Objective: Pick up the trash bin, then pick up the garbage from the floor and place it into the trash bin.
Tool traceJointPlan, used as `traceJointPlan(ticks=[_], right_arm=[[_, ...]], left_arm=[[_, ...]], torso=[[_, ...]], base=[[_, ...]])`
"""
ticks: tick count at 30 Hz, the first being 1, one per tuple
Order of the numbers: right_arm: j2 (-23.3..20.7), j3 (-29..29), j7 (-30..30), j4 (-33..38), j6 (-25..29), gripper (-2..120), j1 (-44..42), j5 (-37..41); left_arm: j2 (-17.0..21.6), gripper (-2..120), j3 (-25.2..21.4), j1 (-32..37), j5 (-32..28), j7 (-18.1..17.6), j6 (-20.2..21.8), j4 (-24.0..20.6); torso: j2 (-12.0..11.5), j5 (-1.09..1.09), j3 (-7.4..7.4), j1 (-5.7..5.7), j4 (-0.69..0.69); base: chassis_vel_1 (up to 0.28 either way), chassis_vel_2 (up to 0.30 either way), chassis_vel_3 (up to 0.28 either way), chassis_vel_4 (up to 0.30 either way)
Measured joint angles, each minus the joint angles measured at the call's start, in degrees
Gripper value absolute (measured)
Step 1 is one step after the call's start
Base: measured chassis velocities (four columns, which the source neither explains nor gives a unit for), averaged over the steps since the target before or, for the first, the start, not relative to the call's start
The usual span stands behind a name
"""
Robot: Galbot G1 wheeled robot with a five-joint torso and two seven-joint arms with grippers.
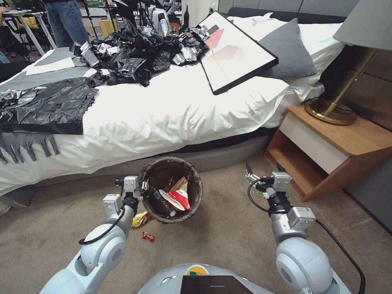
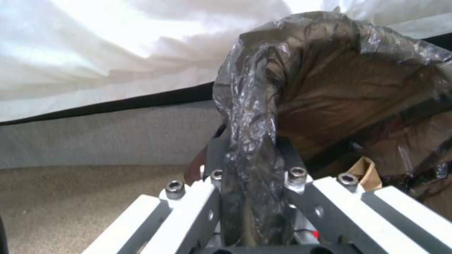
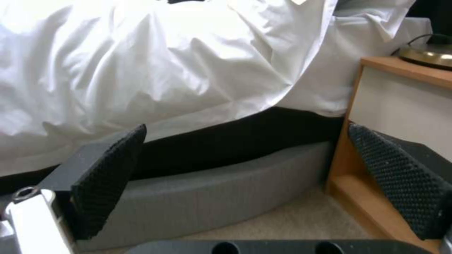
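Nearest to me, my left gripper (image 1: 143, 188) is pinching the bagged rim of the trash bin (image 1: 196, 192); in the left wrist view its fingers (image 2: 214, 155) are pressed onto the folded dark bag from both sides, with the rim (image 2: 249, 148) running straight up between them. The bin hangs just off that gripper's inner side, its mouth tilted toward me. Inside it I see a crumpled red-and-white cup (image 1: 176, 199), a piece of brown paper bag (image 1: 179, 184) just behind the cup, and a small green-labelled bottle (image 1: 157, 195) on the gripper's side of the cup.

Below the left gripper, back toward my base, two bits of garbage lie on the carpet (image 1: 228, 232): a yellow snack wrapper (image 1: 141, 219) partly tucked under the bin's edge, and a red scrap (image 1: 148, 236) just nearer to me than that.

My right gripper (image 1: 264, 168) hovers well apart from the bin, its textured pads (image 3: 111, 176) spread wide with nothing between them. Beyond it sit the grey bed base (image 3: 226, 183) and, just to its outer side, the wooden nightstand (image 1: 339, 151) with a brass lamp base (image 1: 330, 112).

Farther off, the white duvet (image 1: 171, 110) hangs over the bed's edge, carrying crumpled black bags (image 1: 139, 53) and a framed picture (image 1: 234, 51).
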Motion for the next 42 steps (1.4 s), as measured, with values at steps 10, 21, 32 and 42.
traceJointPlan(ticks=[10,21,32,42], right_arm=[[0.22,-0.23,0.0,0.32,-0.08,100,0.09,-0.12],[0.1,-0.9,0.1,0.3,-0.13,100,0.47,-0.23],[-0.05,-1.1,0.19,0.3,-0.34,100,0.66,-0.23],[-0.16,-1.27,0.22,0.35,-0.4,100,0.73,-0.23]], left_arm=[[-0.3,5,0.09,0.09,-0.37,-0.25,0.01,-0.11],[-0.49,5,0.03,0.09,-0.5,-0.29,0.05,-0.2],[-0.62,5,-0.03,0.07,-0.53,-0.28,0.08,-0.2],[-0.72,5,0.04,-0.01,-0.44,-0.26,0.09,0.03]], torso=[[0.0,0.0,0.0,0.0,0.0],[0.0,0.01,0.0,0.0,0.0],[0.0,0.01,0.0,0.0,-0.01],[0.0,0.01,0.0,0.0,0.0]], base=[[0.0,0.0,0.0,0.0],[0.0,0.0,0.0,0.0],[0.0,0.0,0.0,0.0],[0.033,0.022,0.019,0.036]])
